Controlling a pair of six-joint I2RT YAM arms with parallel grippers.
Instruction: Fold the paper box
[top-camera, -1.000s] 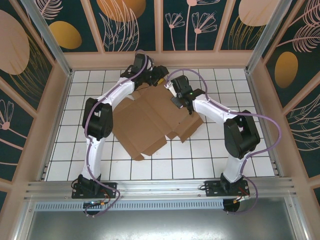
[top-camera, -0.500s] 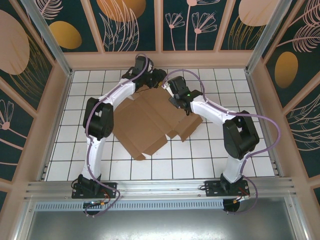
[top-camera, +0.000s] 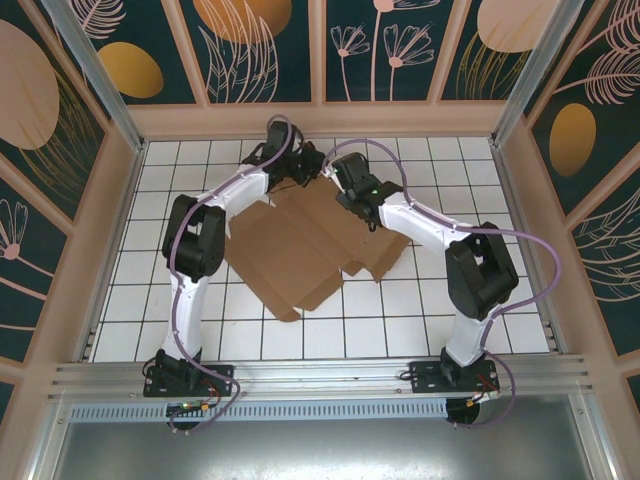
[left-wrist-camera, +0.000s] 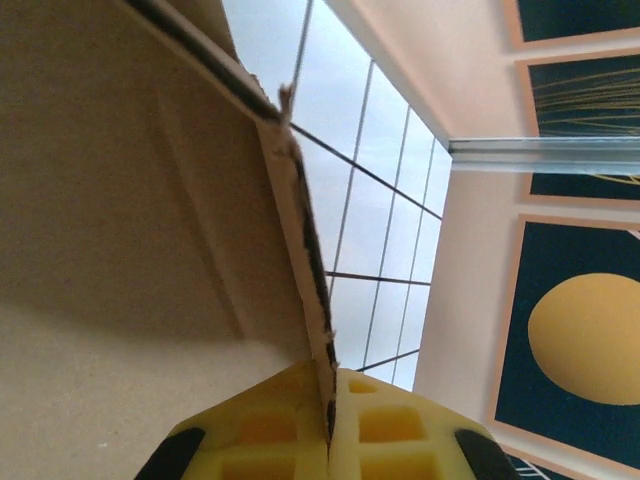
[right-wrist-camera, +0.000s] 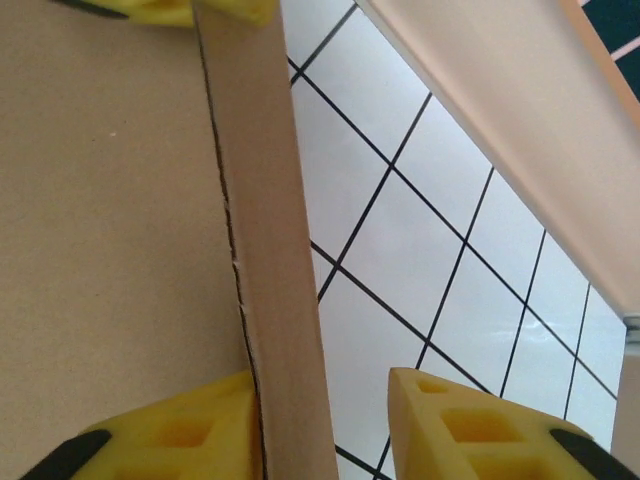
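Brown box (top-camera: 300, 250), unfolded, at the middle of the table (top-camera: 180, 330).
It is a plain die-cut sheet with creases, slits and flaps, lying mostly flat. At the table's far side the left claw (left-wrist-camera: 330, 405) is clamped on its torn flap edge; the right claw (right-wrist-camera: 320, 400) stands open, 1 finger against a flap.

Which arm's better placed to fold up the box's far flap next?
Left, likely. The left gripper is shut on the far edge of the paper box, cardboard pinched between both pads. The right gripper straddles the flap with jaws apart, gripping nothing.
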